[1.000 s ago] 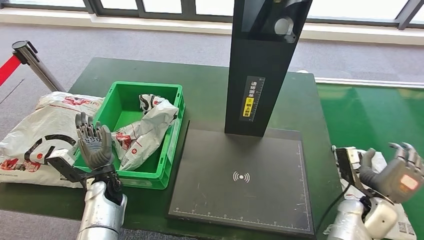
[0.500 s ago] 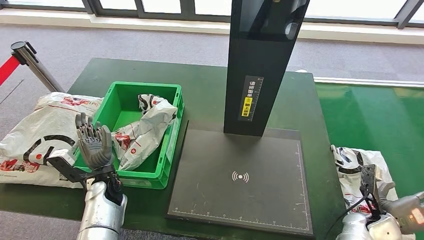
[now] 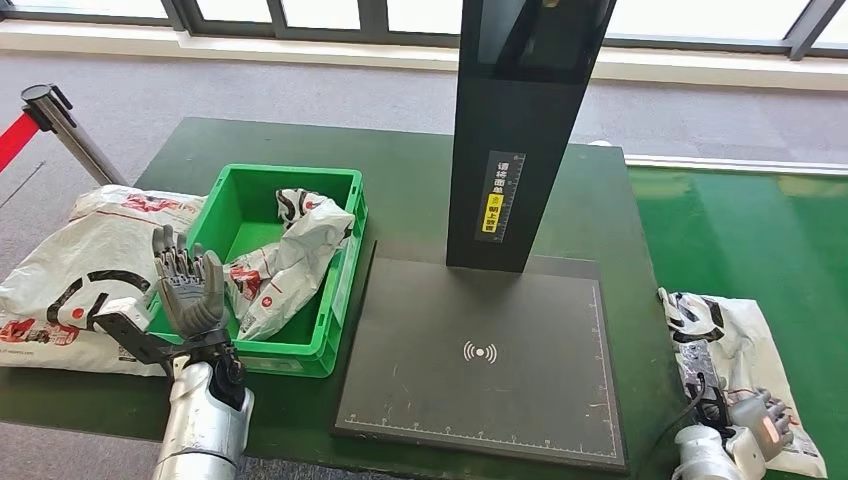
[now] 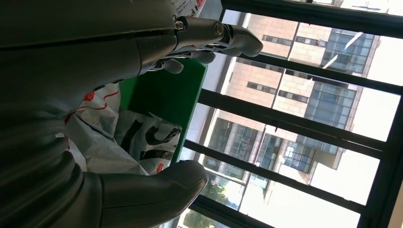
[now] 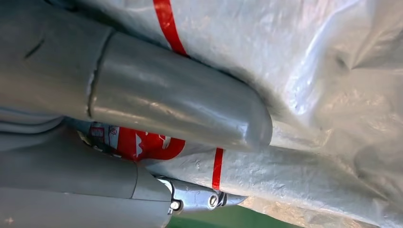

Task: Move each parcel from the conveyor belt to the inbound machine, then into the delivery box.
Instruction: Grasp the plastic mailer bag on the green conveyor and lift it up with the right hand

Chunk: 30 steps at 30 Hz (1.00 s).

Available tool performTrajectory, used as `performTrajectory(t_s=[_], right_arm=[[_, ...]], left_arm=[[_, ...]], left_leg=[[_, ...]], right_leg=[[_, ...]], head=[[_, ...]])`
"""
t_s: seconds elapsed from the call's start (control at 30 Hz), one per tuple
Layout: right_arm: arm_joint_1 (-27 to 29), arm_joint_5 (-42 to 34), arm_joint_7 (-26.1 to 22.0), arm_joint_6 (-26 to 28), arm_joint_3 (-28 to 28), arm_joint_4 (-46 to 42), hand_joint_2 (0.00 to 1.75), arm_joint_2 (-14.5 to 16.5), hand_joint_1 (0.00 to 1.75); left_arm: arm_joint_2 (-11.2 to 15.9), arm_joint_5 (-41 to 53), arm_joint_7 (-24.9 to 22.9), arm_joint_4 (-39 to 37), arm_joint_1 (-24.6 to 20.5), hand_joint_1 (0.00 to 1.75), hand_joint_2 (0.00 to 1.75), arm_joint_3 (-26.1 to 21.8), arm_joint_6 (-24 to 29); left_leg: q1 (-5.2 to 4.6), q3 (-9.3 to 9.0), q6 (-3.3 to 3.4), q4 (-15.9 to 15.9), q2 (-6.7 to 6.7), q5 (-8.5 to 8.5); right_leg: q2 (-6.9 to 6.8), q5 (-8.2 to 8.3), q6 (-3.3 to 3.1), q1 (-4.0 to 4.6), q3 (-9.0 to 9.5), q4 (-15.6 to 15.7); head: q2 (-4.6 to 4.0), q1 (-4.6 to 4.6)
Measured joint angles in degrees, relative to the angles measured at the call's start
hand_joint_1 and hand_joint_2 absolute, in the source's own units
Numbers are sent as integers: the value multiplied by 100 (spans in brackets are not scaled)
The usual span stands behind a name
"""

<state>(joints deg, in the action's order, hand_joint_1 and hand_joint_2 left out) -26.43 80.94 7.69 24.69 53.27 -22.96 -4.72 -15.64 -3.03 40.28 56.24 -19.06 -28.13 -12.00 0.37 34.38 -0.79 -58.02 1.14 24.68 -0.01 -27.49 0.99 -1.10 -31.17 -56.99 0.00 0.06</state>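
1. The right hand (image 3: pixel 752 437) is low at the near right of the head view, down on the white parcel (image 3: pixel 735 345) that lies on the green belt (image 3: pixel 760 240). The parcel sits right under and just ahead of this hand, touching it.
2. In the right wrist view, the thumb (image 5: pixel 190 111) lies pressed along the crinkled white plastic, and a darker fingertip pokes out under a fold of the bag. Whether the fingers have closed on the parcel, I cannot tell.
3. The parcel's long axis runs away from the robot, along the belt, with the hand at its near end.
4. The right hand is far nearer to this parcel than the left, so the lift looks like its job.
5. The scanner pad (image 3: pixel 485 355) lies to the left of the right hand, between the two arms, near but not touching the parcel. By my reading, the coming move is a carry leftward onto it.
6. The left hand (image 3: pixel 188 290) is raised upright, fingers apart and pointing up, holding nothing. It hovers at the near edge of the green box (image 3: pixel 345 285).
7. That box, just beyond the left hand, holds another white bag (image 3: pixel 290 260). A larger bag (image 3: pixel 80 260) lies outside the box, further to that hand's left.
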Motion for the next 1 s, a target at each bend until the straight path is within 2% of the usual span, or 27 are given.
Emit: performTrajectory(t_s=[0.03, 0.07, 0.1, 0.17, 0.2, 0.23, 0.6, 0.8, 1.0], right_arm=[[-13, -25, -36, -120, 0, 41, 0, -15, 0], [-24, -46, -60, -205, 1, 78, 44, -29, 0], [-37, -64, -69, -279, 1, 117, 87, -43, 27], [-54, -85, -41, -383, 1, 183, 175, -75, 114], [-60, -82, -7, -393, 1, 197, 175, -87, 158], [-63, -71, 20, -395, 1, 206, 175, -98, 175], [-130, 97, 140, -170, 0, 214, 175, -180, 175], [-126, 95, 28, 175, 0, 214, 175, -184, 175], [-113, 28, -288, 594, 0, 208, 175, -169, 175]], left_arm=[[4, 4, 0, -10, -4, 0, 175, 0, 0], [10, 15, 0, -23, -11, 0, 175, 0, 0], [17, 28, 1, -38, -19, 0, 175, 0, 1], [35, 49, 1, -67, -33, 0, 175, -2, 3], [41, 51, 1, -78, -39, 0, 175, -4, 4], [46, 52, 1, -87, -44, 0, 175, -8, 4], [63, 84, 2, -139, -78, 0, 175, -46, 4], [64, 114, 2, -151, -85, 0, 175, -56, 5], [64, 133, 2, -149, -86, 0, 175, -70, 20]], left_leg=[[0, -1, 1, 0, -1, 0], [0, -2, 1, 0, -3, -2], [0, -4, 2, -1, -4, -3], [0, -9, 2, -1, -6, -4], [0, -11, 2, -1, -6, -4], [0, -13, 2, -1, -6, -4], [3, -27, 2, -1, -14, -5], [3, -27, 1, -1, -9, -6], [3, -25, 0, 1, -5, -6]], right_leg=[[1, 2, -1, 0, 0, 0], [2, 4, 0, 0, 0, 0], [4, 8, 0, 0, 1, 1], [7, 11, 2, 0, 6, 1], [7, 11, 2, 0, 8, 1], [7, 11, 2, 0, 10, 1], [13, 14, 1, 5, 22, 3], [10, 15, 0, 9, 25, 2], [7, 13, -3, 9, 29, 0]], head=[[0, 0], [0, 1], [0, 1], [0, 0], [0, -1], [0, -1], [0, -1], [0, -1], [0, -2]])
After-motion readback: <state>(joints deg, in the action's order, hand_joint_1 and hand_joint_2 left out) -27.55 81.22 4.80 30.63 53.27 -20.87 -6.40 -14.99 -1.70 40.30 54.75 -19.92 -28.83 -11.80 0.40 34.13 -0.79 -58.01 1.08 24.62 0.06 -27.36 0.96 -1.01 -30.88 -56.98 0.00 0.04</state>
